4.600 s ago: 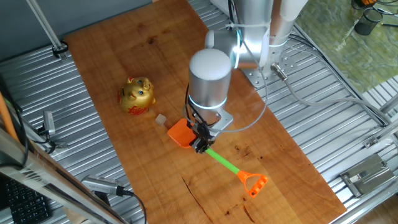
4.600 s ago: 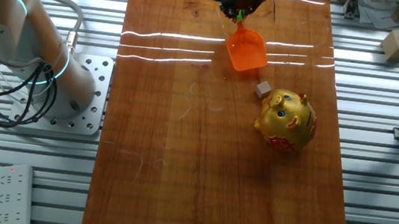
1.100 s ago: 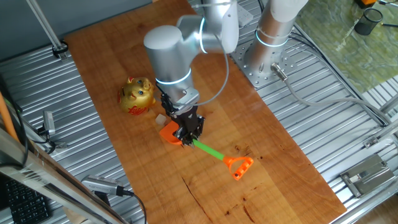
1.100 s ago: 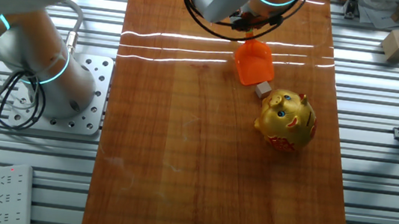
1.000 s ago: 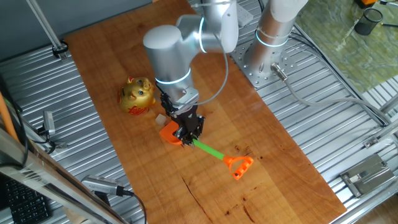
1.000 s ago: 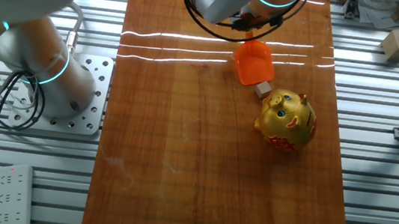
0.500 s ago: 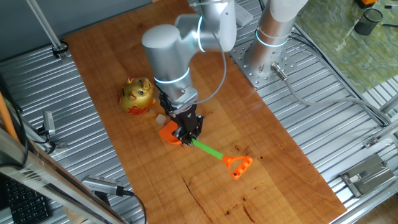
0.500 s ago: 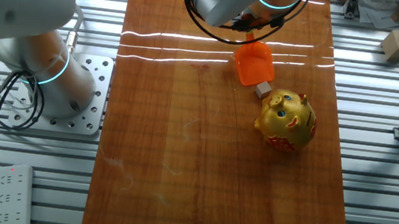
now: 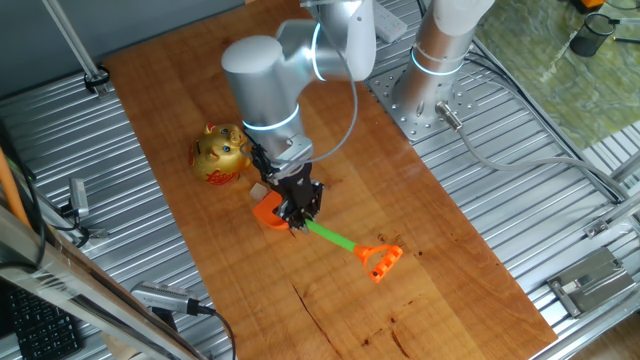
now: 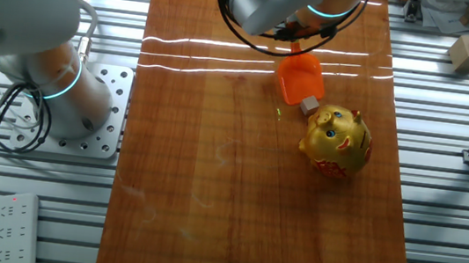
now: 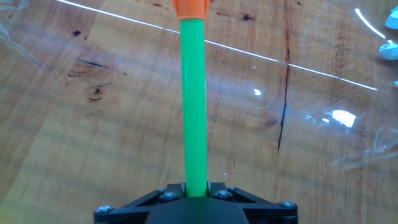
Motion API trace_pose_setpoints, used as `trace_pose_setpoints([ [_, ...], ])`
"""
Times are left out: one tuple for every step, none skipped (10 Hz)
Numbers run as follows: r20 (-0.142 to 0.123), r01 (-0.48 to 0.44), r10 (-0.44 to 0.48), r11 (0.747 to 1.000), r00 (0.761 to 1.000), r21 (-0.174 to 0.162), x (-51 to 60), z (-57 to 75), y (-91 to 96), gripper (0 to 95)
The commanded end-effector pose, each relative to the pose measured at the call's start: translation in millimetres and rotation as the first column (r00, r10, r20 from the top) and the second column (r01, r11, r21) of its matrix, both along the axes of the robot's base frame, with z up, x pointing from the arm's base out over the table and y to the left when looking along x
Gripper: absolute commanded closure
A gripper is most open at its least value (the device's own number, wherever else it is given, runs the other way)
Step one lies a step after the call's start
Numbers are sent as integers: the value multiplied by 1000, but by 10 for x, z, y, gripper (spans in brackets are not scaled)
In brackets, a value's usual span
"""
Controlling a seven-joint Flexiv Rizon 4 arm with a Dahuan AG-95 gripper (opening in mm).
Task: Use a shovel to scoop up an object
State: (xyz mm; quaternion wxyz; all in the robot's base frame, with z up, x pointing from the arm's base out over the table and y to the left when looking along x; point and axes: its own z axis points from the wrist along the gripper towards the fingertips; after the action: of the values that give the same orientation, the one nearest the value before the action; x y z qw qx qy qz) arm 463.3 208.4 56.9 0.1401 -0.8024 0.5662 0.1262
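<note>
My gripper (image 9: 298,213) is shut on the green shaft of the shovel (image 9: 330,238), close behind its orange blade (image 9: 267,211). The D-shaped orange loop end (image 9: 380,262) trails toward the table's near edge. The blade (image 10: 297,78) lies low on the table with its front edge against the tiny tan cube (image 10: 310,105), which sits right beside the golden pig. In the hand view the green shaft (image 11: 194,99) runs straight up from my jaws; the blade and cube are out of that view.
A golden pig figurine with a red base (image 9: 221,153) stands just beyond the cube, also seen in the other fixed view (image 10: 336,141). The wooden tabletop (image 9: 420,250) is bordered by ribbed metal. The arm's base (image 9: 425,95) is bolted at the far right.
My gripper and the shovel have slid toward the pig figurine; the blade now reaches the tan cube and the loop end has followed along.
</note>
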Motion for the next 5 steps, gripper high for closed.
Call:
trace_pose_setpoints([
  [-1, -1, 1, 1000, 1000, 4, 8, -13, -7, 950],
  [-1, -5, 5, 1000, 1000, 11, 16, -27, -41, 950],
  [0, -8, 8, 1000, 1000, 16, 22, -40, -65, 950],
  [0, -11, 11, 1000, 1000, 18, 26, -45, -84, 950],
  [0, -13, 13, 1000, 1000, 21, 30, -43, -99, 950],
])
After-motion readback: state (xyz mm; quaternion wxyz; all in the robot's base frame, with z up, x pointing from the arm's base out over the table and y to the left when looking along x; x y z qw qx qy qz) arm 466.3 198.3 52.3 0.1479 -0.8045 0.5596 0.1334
